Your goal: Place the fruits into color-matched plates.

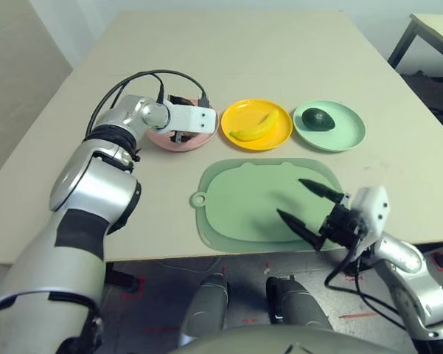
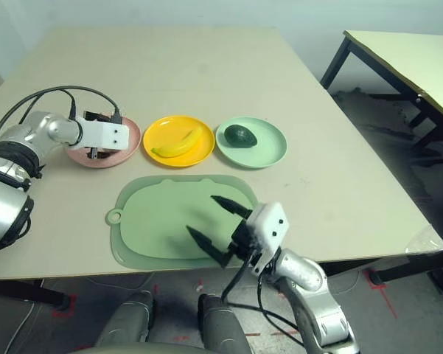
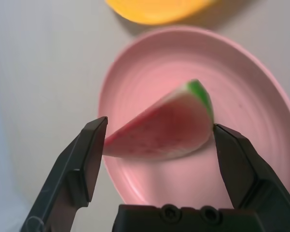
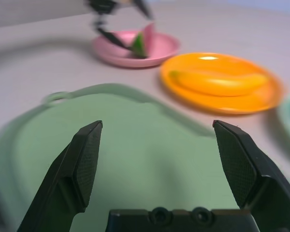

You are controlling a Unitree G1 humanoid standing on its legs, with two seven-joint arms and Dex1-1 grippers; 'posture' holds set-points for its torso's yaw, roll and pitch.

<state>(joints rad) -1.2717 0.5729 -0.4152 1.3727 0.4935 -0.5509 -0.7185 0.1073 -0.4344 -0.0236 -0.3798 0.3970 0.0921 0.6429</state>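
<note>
No brand, label or writing is readable on anything in front of you.

Your left gripper (image 3: 159,145) hangs over the pink plate (image 3: 260,92) with its jaws spread wide. The watermelon wedge (image 3: 166,128) sits between the two black fingers (image 3: 89,154): red flesh, a pale band, green rind at the far tip. One end of the wedge is very near the finger on one side, the rind corner very near the other; you cannot tell whether either is touching. The wedge rests in the pink plate, seen from the right wrist view standing on its edge with the rind showing.

Next along the row, the yellow plate (image 1: 276,139) holds the banana (image 1: 252,130), a curved yellow piece lying across the dish. Beside that, the pale mint green plate (image 1: 350,133) holds the dark green avocado (image 1: 318,118), an oval lying off-centre. The three plates stand in a line on the tan table (image 1: 243,51), close together.

Nearer to you lies the sage-green cutting board (image 1: 243,199) with its ring tab at the left corner. Your right gripper (image 1: 308,205) hovers over the board's near right part, fingers released and wide apart, holding nothing.
</note>
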